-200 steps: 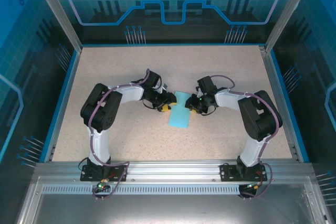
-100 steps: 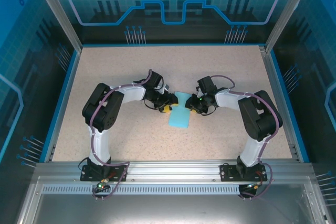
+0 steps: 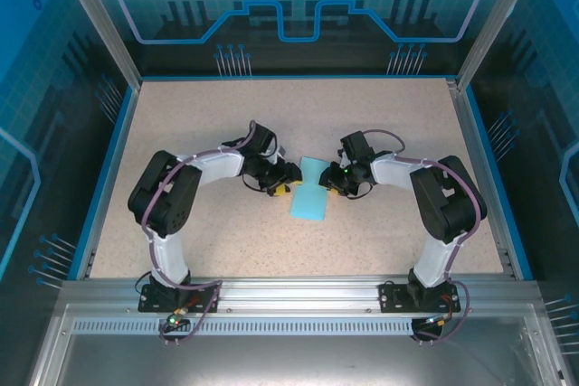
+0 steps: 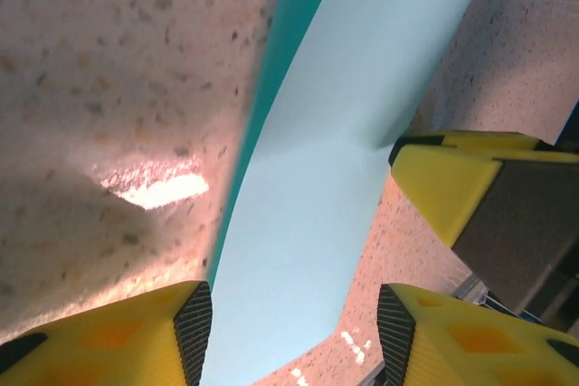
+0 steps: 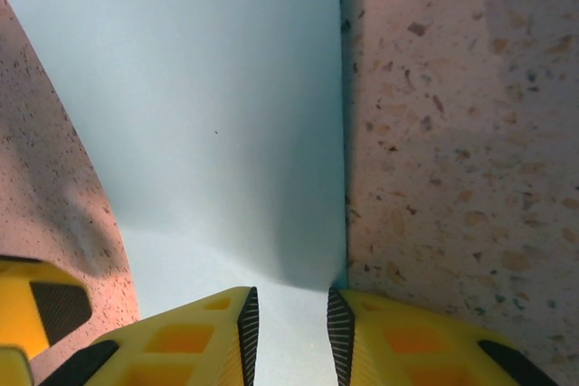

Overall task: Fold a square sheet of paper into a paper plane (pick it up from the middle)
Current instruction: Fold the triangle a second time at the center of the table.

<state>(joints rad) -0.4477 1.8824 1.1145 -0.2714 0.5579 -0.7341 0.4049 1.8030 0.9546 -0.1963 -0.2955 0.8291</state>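
Cyan paper (image 3: 309, 192) lying on speckled table (image 3: 389, 124).
L gripper (image 4: 288, 314) jaws spread astride it; R gripper (image 5: 292, 309) jaws slightly apart at its edge.

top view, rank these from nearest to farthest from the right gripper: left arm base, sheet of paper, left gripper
1. sheet of paper, directly beside the right gripper at the table's middle.
2. left gripper, on the paper's opposite side.
3. left arm base, at the near edge, far left.
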